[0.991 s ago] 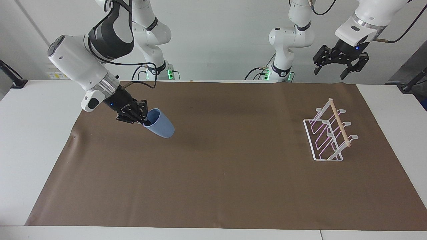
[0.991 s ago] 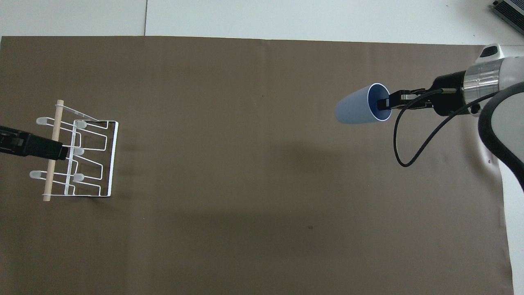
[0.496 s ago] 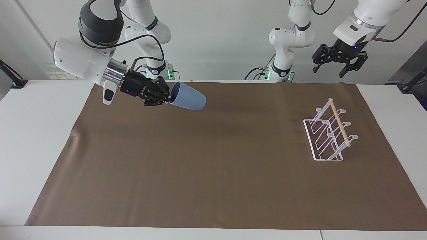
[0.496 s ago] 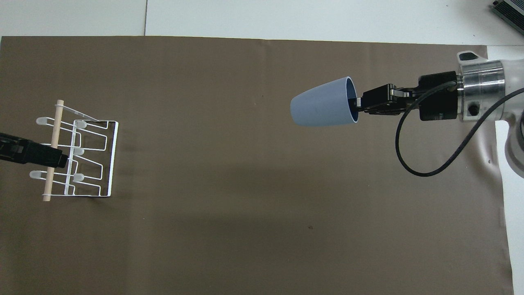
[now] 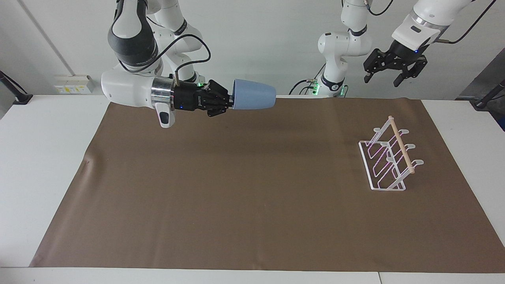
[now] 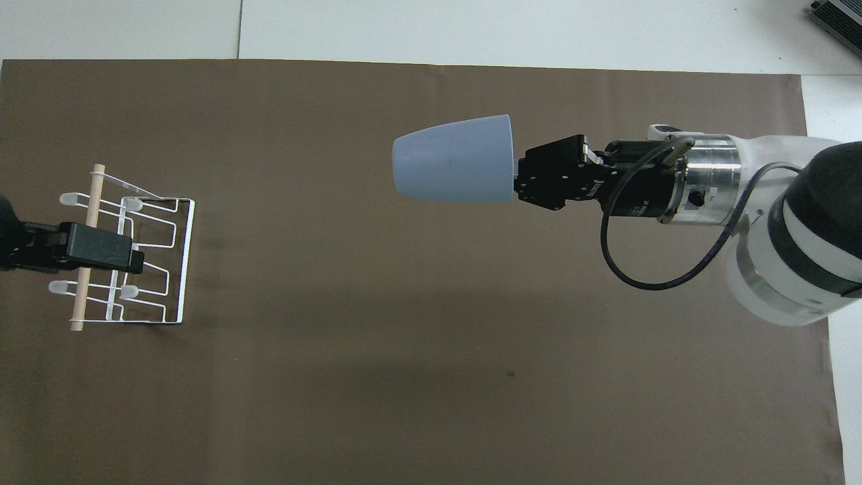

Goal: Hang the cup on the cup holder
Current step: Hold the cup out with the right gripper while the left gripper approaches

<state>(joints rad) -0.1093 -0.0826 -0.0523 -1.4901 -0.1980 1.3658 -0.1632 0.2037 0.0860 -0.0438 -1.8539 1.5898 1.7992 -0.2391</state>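
While the right end effector [image 5: 229, 99] grips the cup [image 5: 254, 94] sideways above the bench [image 5: 252, 205], left end effector [image 5: 394, 70] spread apart above the cup holder [image 5: 388, 156].

One high camera faced the robots from six o'clock, another looked steeply down, both sharing the brown paper-like table mat [image 5: 252, 197] [image 6: 337, 404].

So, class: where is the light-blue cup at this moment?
The cup is in the air over the brown mat, lying sideways, gripped at its rim by the right gripper, base pointing toward the cup holder at the left arm's end.
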